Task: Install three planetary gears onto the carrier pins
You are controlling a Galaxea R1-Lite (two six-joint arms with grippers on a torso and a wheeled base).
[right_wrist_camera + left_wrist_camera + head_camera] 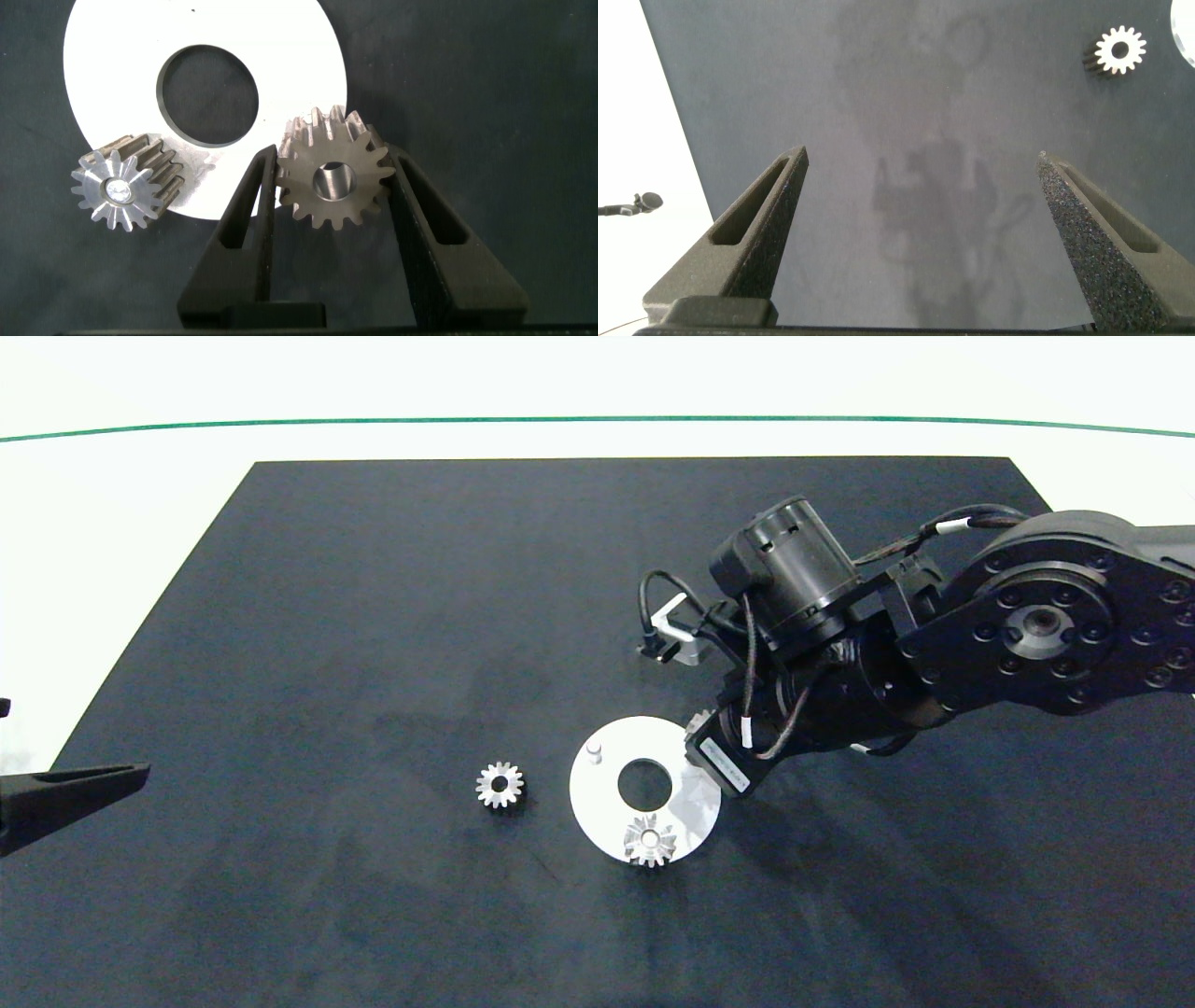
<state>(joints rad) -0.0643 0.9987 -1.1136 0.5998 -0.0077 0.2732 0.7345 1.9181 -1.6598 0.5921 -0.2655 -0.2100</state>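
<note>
At the disc's (308, 56) edge, right gripper (332, 187) clamping a planetary gear (333, 173).

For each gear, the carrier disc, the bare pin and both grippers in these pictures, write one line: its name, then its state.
Gear on the mat: lying flat, loose, apart from the disc.
Gear on the disc: seated on a pin at the disc's near edge.
Held gear: clamped between the fingers, bore empty.
Carrier disc: flat on the mat.
Bare pin: upright, no gear.
Right gripper: shut on the held gear.
Left gripper: open, empty.
</note>
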